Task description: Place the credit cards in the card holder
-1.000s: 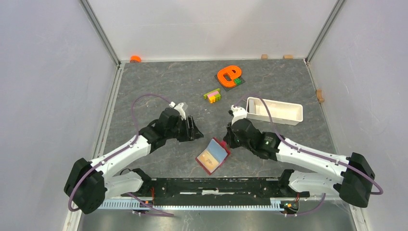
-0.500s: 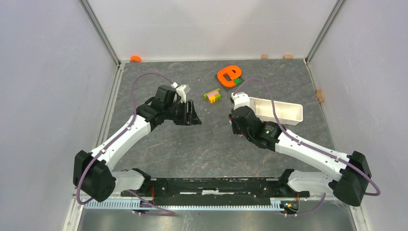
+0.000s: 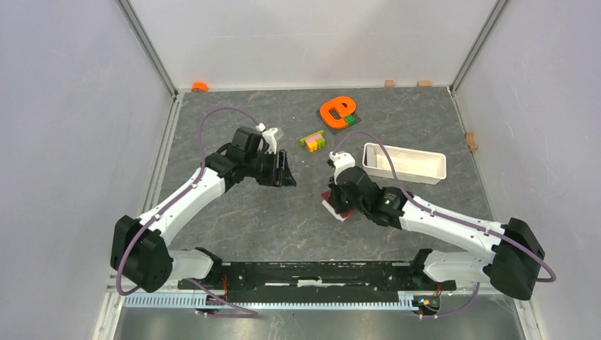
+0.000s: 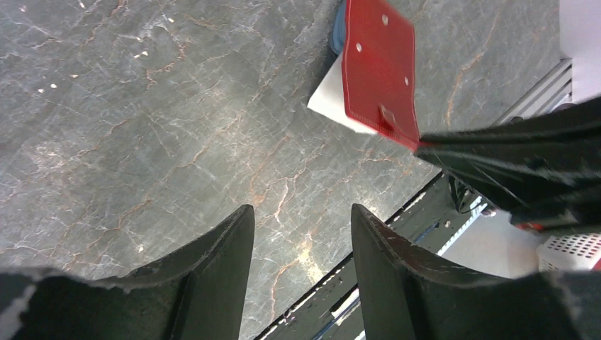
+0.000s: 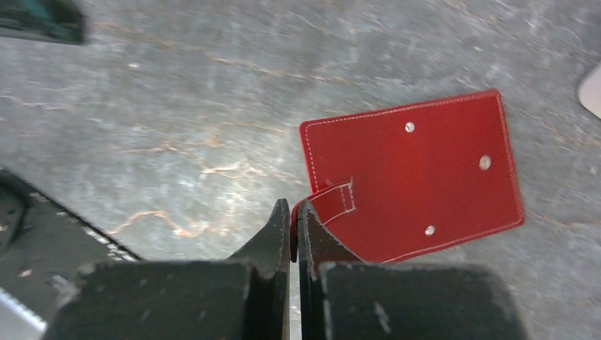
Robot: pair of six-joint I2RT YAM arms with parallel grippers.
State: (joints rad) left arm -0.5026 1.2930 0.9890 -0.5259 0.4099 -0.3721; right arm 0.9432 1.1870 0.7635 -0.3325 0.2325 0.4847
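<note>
Firmly pinches the card holder (image 5: 425,170) by its snap tab (image 5: 339,198) with the right gripper (image 5: 294,212), long side rightward; leaves left gripper (image 4: 301,234) parted, empty, farther off.

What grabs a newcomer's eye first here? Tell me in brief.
The dark-red card holder near the middle of the table stands out most, its snap tab pinched in the shut right gripper. Next is the bright orange letter-shaped piece at the far side, with multicoloured toy bricks just in front of it. The left gripper hangs open over bare table.
</note>
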